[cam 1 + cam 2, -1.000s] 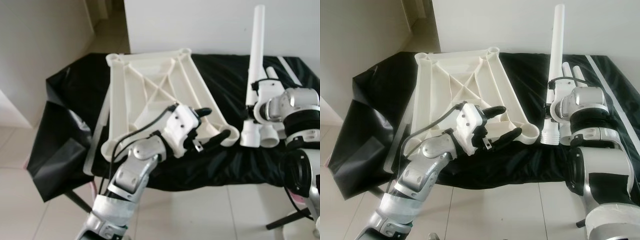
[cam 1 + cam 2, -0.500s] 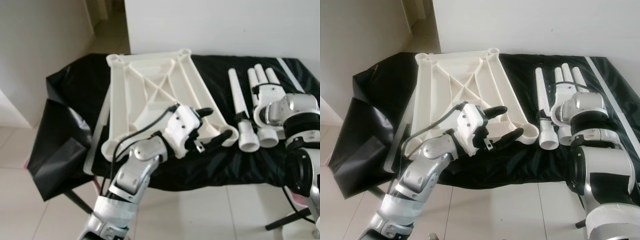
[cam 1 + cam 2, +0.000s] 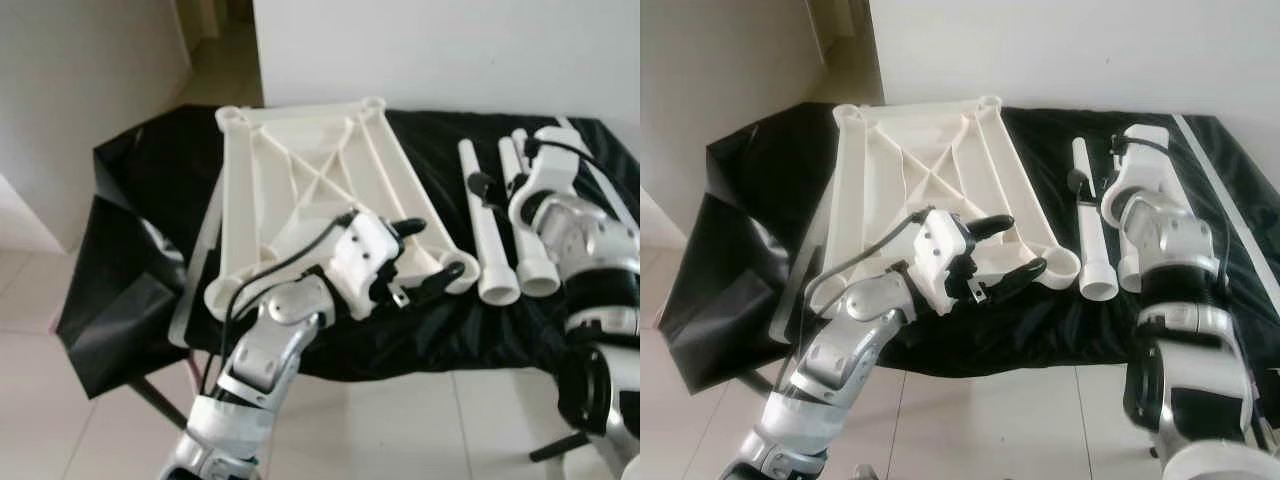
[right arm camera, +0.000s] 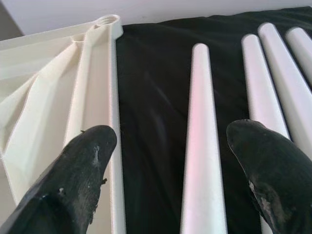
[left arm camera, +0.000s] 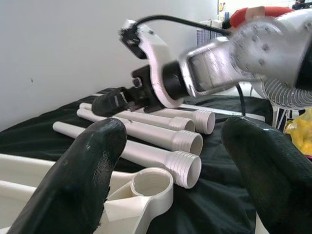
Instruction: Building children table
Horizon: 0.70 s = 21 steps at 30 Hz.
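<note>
Tabletop panel (image 3: pixel 300 190) lies underside up on the black cloth (image 3: pixel 140 190), its near corner socket (image 3: pixel 457 276) just ahead of your left gripper (image 3: pixel 428 256). That gripper is spread wide and holds nothing; one finger sits over the panel rib, the other by the socket rim. To its right, four white legs lie side by side, threaded ends toward you. The nearest leg (image 3: pixel 1089 230) rests on the cloth just beside the socket. Your right gripper (image 4: pixel 170 161) hovers above this leg with fingers apart, empty.

Judgement: the step in hand is fetching a leg for that socket. Straddle the leg squarely before closing, lift it clear of its neighbours, and steady the panel with the left.

Limits: socket threads cannot be made out; the far legs are partly covered by the right arm.
</note>
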Available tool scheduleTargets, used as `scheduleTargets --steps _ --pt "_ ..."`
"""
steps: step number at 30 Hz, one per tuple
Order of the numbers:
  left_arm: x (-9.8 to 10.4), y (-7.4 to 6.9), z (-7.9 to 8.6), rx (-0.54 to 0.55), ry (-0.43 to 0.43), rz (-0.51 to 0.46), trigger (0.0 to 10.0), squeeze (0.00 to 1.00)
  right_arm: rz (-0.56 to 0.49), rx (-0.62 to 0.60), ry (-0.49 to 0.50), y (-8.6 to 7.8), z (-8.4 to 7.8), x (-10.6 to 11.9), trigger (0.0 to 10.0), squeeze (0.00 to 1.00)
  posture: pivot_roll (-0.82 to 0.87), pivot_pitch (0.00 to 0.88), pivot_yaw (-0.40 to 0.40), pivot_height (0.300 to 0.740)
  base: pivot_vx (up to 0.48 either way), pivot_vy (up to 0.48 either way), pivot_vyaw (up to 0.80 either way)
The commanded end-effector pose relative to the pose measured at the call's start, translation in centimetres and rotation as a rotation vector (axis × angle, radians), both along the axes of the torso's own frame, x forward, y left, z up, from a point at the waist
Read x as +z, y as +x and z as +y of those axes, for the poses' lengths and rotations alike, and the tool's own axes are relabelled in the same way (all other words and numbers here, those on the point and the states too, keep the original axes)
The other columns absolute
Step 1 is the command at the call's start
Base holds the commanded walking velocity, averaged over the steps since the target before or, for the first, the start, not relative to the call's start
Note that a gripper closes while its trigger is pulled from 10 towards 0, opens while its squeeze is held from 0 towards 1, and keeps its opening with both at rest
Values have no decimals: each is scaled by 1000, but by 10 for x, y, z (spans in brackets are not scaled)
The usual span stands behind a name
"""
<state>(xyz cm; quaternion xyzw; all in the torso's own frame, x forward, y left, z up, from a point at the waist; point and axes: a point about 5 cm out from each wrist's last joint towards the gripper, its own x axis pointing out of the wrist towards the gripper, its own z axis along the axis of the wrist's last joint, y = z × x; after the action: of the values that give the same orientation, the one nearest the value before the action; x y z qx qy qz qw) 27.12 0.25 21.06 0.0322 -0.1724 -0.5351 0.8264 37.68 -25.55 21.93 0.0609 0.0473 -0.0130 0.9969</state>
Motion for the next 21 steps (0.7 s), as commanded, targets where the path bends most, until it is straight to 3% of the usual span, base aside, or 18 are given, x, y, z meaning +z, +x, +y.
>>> scheduleTargets --steps 1,3,5,7,9,10,19,20,21 --pt "-1 1 4 56 -8 12 10000 0 -72 -50 55 -8 -2 -7 10000 0 -83 52 -19 740 0 0 0" --pt "-1 1 4 56 -8 12 10000 0 -72 -50 55 -8 -2 -7 10000 0 -83 52 -19 740 0 0 0" --pt "-4 2 7 58 1 15 10000 0 -120 -121 104 -22 -2 -24 10000 0 -84 58 -10 740 0 0 0" --pt "-7 3 10 65 17 15 10000 0 -151 -174 93 -36 4 -39 10000 0 -87 64 -1 740 0 0 0" --pt "-8 3 12 66 28 15 10000 0 -166 -195 52 -42 7 -44 10000 0 -90 65 2 740 0 0 0" --pt "-10 4 14 67 39 17 10000 0 -191 -214 -28 -53 13 -51 10000 0 -92 66 7 740 0 0 0" --pt "-10 7 19 72 52 16 10000 0 -255 -230 -88 -77 19 -59 10000 0 -98 70 23 740 0 0 0" --pt "-10 7 19 72 54 15 10000 0 -284 -240 -131 -92 21 -64 10000 0 -97 70 25 740 0 0 0" --pt "-10 7 19 72 54 15 10000 0 -284 -240 -131 -92 21 -64 10000 0 -97 70 25 740 0 0 0"
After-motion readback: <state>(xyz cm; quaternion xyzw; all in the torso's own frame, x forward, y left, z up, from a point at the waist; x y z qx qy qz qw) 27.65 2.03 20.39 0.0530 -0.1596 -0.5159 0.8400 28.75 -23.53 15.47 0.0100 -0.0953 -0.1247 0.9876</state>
